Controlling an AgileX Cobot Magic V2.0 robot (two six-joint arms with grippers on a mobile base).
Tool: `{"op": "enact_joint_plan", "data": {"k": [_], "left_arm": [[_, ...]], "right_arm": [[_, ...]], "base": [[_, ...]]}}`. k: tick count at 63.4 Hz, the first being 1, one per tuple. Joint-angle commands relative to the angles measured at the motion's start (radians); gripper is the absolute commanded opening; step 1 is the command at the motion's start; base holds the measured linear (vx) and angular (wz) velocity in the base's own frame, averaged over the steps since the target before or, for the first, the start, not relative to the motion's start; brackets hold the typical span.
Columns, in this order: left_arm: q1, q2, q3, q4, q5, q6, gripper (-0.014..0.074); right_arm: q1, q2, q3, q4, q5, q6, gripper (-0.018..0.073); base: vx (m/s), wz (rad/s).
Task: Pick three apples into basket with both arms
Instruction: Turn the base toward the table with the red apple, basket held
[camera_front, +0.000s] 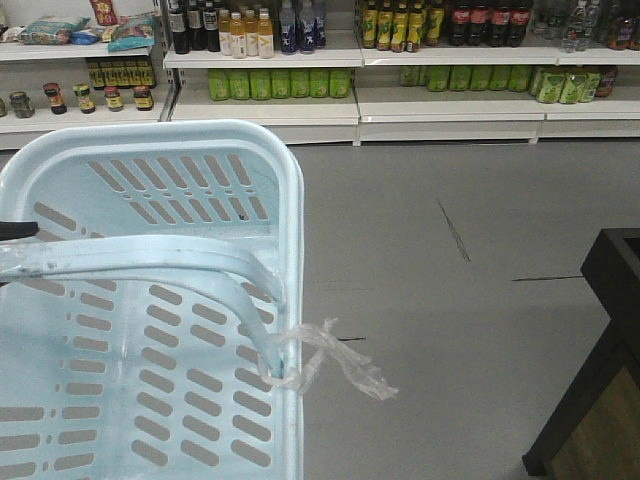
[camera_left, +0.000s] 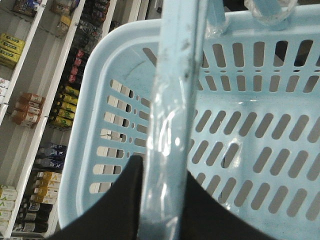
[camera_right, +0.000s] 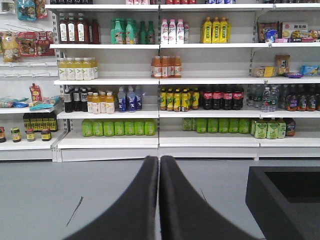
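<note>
Basket (camera_front: 150, 135) fronts grey floor (camera_front: 450, 200) and stocked shelves (camera_front: 450, 100).

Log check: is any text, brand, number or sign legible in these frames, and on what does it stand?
No text can be read with certainty.
Labels on the bottles along the shelves: too small and blurred.
Print on the box, top right shelf: blurred, unreadable.
On the basket: no print visible.

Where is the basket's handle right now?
In the left wrist view the handle runs between the left gripper's fingers, over the basket; the front view shows it at left, crossing the basket's top.
</note>
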Motion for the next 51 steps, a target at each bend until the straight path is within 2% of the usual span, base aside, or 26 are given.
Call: {"op": "enact_joint_plan", "data": {"k": [1,51], "left_arm": [[-0.006,-0.004,-0.033,-0.020,-0.098,-0.012,-0.0006],[-0.006,-0.004,-0.033,-0.020,-0.098,-0.012,-0.0006]], "right_arm": [[-0.006,-0.010,0.013,-0.001,-0.075,0.001,-0.0009],[-0.006,-0.010,0.013,-0.001,-0.075,0.001,-0.0009]], "base": [[0.00,-0.01],[0.00,-0.05]]}}
